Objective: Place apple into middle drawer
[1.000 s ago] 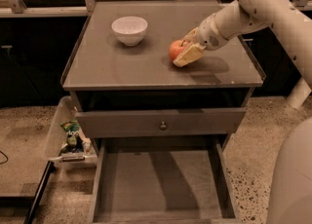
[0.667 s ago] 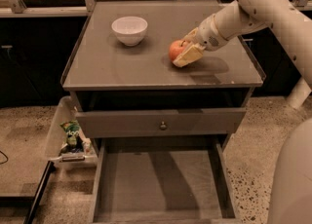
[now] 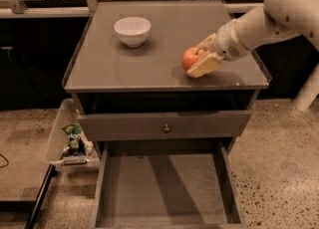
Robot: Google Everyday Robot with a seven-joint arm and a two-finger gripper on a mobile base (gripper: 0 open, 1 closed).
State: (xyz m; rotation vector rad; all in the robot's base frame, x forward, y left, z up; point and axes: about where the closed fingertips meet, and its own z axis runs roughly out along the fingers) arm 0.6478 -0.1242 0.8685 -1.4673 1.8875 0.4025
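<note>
the gripper [image 3: 197, 60], flat tan fingers closed around the round glossy apple [image 3: 189, 57], is low over the smooth grey tabletop [image 3: 149, 61].

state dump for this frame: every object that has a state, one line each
apple: held in the gripper just above the cabinet top, front right.
tool: at the apple, against its right side.
white bowl: upright, rear left of the top, nothing seen inside.
middle drawer: pulled out, floor bare.
knobbed drawer: far less extended than the middle drawer.
</note>
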